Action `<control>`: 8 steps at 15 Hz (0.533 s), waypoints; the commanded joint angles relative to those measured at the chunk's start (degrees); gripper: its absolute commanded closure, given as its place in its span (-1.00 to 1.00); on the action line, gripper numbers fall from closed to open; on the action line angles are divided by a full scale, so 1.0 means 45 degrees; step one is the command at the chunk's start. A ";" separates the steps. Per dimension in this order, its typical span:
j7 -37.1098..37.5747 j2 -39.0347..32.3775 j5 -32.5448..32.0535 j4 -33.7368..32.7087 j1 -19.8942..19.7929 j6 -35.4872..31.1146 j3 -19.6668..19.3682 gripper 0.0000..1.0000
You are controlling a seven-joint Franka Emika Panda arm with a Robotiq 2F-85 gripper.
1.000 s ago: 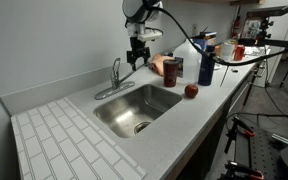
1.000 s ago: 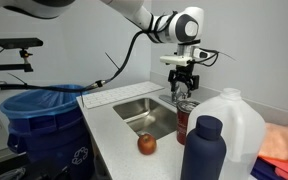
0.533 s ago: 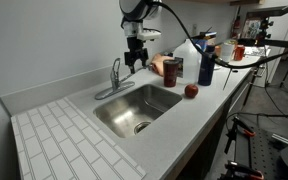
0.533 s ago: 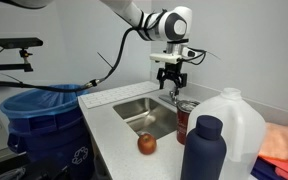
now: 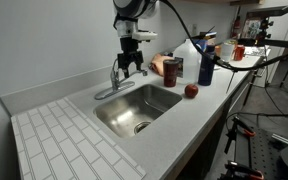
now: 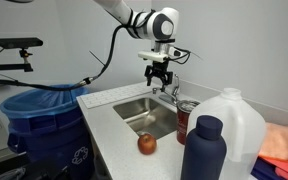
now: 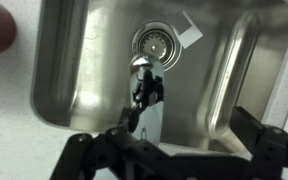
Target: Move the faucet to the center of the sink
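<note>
The chrome faucet (image 5: 115, 76) stands at the back rim of the stainless sink (image 5: 122, 116), with its spout over the basin. It also shows in an exterior view (image 6: 175, 91) and in the wrist view (image 7: 144, 88), above the round drain (image 7: 156, 42). My gripper (image 5: 130, 68) hangs just beside and slightly above the faucet's top, fingers pointing down. In the wrist view the two fingers are spread wide apart (image 7: 169, 150), with the faucet between and below them. The gripper is open and holds nothing. I cannot tell whether a finger touches the faucet.
A red apple (image 5: 191, 91), a blue bottle (image 5: 206, 62) and a dark can (image 5: 172, 68) stand on the counter beside the sink. A white tiled drainboard (image 5: 64, 145) lies on the other side. A white jug (image 6: 234, 125) and a blue bin (image 6: 39, 112) are near.
My gripper has moved sideways along the back of the counter, from a spot already near the faucet, and now sits right next to it. The faucet has not visibly moved.
</note>
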State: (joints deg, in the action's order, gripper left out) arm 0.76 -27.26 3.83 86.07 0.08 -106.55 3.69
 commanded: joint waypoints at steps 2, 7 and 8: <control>-0.0412 0.0346 0.0565 0.0274 0.0221 -0.0113 0.0236 -1.00; -0.0360 0.0543 0.0813 0.0685 0.0246 -0.0458 0.0298 -1.00; -0.0366 0.0586 0.0920 0.0765 0.0228 -0.0532 0.0312 -1.00</control>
State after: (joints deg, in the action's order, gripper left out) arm 0.23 -26.82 4.47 86.79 0.72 -107.06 4.04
